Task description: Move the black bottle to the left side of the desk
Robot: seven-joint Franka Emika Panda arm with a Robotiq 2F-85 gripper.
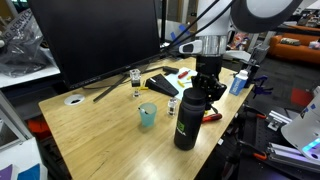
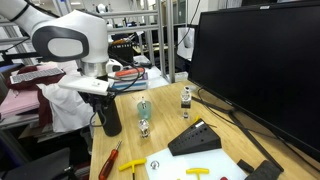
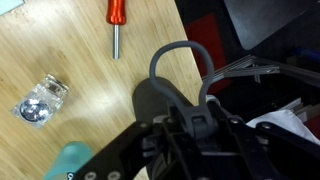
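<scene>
Near the right edge of the tabletop (image 1: 100, 130), the gripper (image 1: 206, 92) is at the top of the black bottle (image 1: 188, 136). It's black on black, so its grip can't be judged, but the green logo (image 1: 181, 126) is visible.

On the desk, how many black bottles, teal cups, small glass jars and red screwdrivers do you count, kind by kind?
Black bottle: 1
Teal cup: 1
Small glass jars: 2
Red screwdriver: 1
Total: 5
</scene>
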